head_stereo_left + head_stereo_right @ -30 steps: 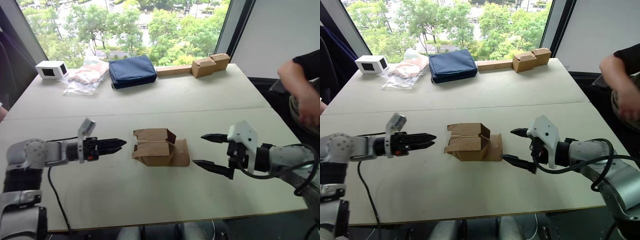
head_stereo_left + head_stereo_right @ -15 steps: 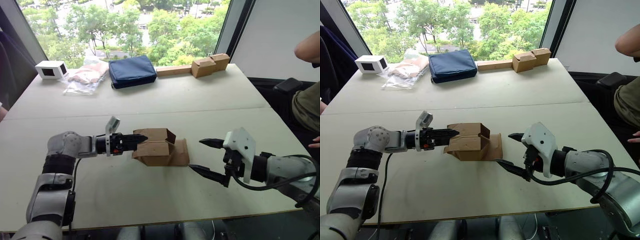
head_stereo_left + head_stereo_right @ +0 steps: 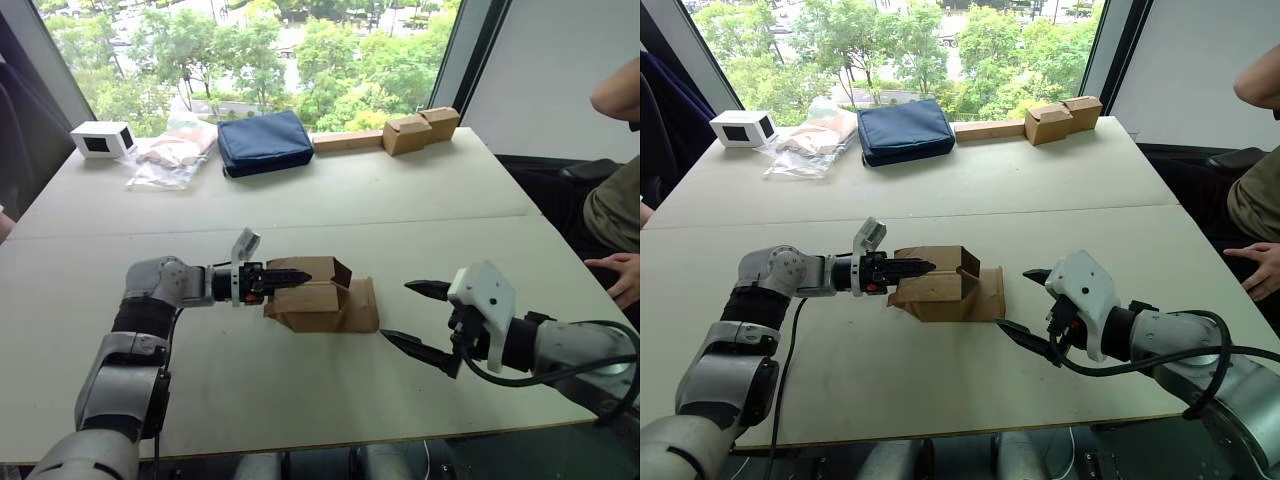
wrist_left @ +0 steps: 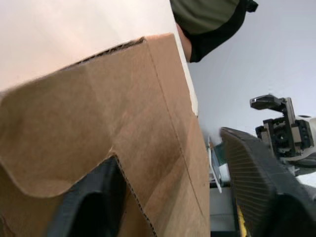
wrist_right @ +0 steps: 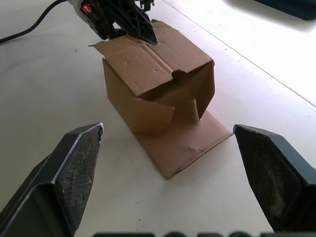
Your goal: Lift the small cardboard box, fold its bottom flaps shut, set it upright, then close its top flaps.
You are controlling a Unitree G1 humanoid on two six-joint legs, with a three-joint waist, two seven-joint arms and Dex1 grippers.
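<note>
Two hands flank the small cardboard box (image 3: pixel 312 296); left hand (image 3: pixel 293 275) touching.

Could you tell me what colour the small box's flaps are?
Plain brown, like the box walls; clearest in the right wrist view.

my left gripper (image 3: pixel 300 275) is touching the left side of the small cardboard box (image 3: pixel 318 292); my right gripper (image 3: pixel 415 318) is hovering wide open, apart to its right.

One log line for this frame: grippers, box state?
left gripper: at box flap | right gripper: open, off box | box: on table, flaps open, not lifted
</note>
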